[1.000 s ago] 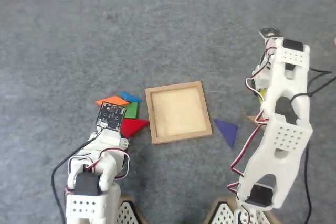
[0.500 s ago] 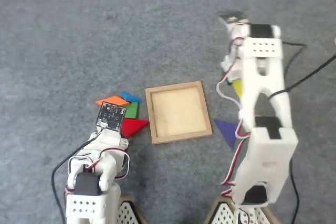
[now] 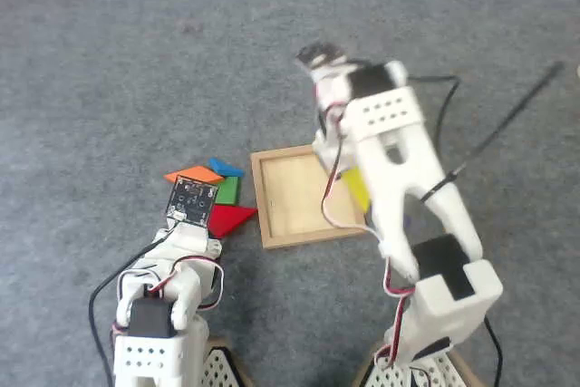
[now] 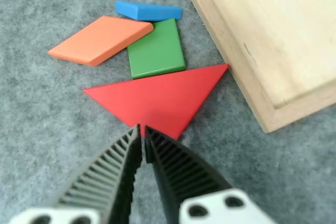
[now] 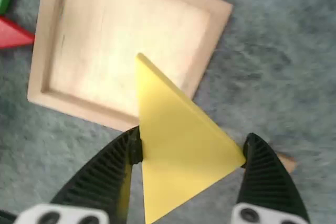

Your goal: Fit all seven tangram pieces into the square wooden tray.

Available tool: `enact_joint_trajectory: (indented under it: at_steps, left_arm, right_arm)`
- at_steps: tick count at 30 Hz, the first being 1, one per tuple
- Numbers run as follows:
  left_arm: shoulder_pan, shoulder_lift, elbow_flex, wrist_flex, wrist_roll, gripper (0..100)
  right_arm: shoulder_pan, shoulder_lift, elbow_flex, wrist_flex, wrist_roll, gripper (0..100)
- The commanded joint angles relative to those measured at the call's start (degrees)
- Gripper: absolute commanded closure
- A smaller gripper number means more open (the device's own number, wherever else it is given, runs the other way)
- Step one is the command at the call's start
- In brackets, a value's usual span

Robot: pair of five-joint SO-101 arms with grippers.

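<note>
the yellow triangle [image 5: 178, 150] is hanging over the wooden tray [image 5: 47, 45], on the tray side facing away from the red, green, blue and orange pieces. one pointed corner is projecting away from the pincer and over the tray's bare floor. the rest of the piece is overlapping the tray rim and the grey carpet just beside it. the right gripper [image 5: 192, 148] is clamping this triangle across its wide end, one jaw on each side. judged from this, the tray interior is lying straight ahead of the pincer, along the line of the projecting corner, so the right arm is the nearer one for this placement.

on the opposite side of the tray, the left gripper [image 4: 143, 140] is resting with its jaws pressed together and holding nothing. its tips are sitting at the edge of the red triangle [image 4: 157, 98].
</note>
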Motion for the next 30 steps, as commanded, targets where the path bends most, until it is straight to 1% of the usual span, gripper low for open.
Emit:
enact_joint_trajectory:
  at_steps: [1, 6, 8, 10, 15, 25, 27, 30]
  left_arm:
    - [-0.4, -1.2, -0.5, 0.3, 0.5, 98]
    - [-0.4, -1.2, -0.5, 0.3, 0.5, 98]
    - [-0.3, -1.2, -0.5, 0.3, 0.5, 98]
    - [-0.4, -1.2, -0.5, 0.3, 0.5, 98]
    - [-0.4, -1.2, -0.5, 0.3, 0.5, 98]
    - [-0.4, -1.2, -0.5, 0.3, 0.5, 98]
    - [-0.4, -1.2, -0.5, 0.3, 0.5, 98]
    - [-0.4, -1.2, -0.5, 0.3, 0.5, 98]
  right_arm:
    - [-1.5, -3.9, 4.4, -8.0, -6.7, 79.4]
    - [-2.2, 1.5, 4.5, -13.7, -13.4, 79.4]
    - [-4.4, 4.3, 4.5, -16.4, -16.8, 79.4]
    - [-7.7, 6.2, 4.5, -18.2, -18.5, 79.4]
    - [-13.7, 8.2, 2.5, -19.3, -19.3, 79.4]
    - [-17.5, 13.8, -0.6, -19.9, -19.3, 78.9]
    - [-17.5, 14.2, -1.8, -18.5, -20.2, 76.5]
    - [-17.5, 14.6, -3.0, -17.1, -23.4, 65.8]
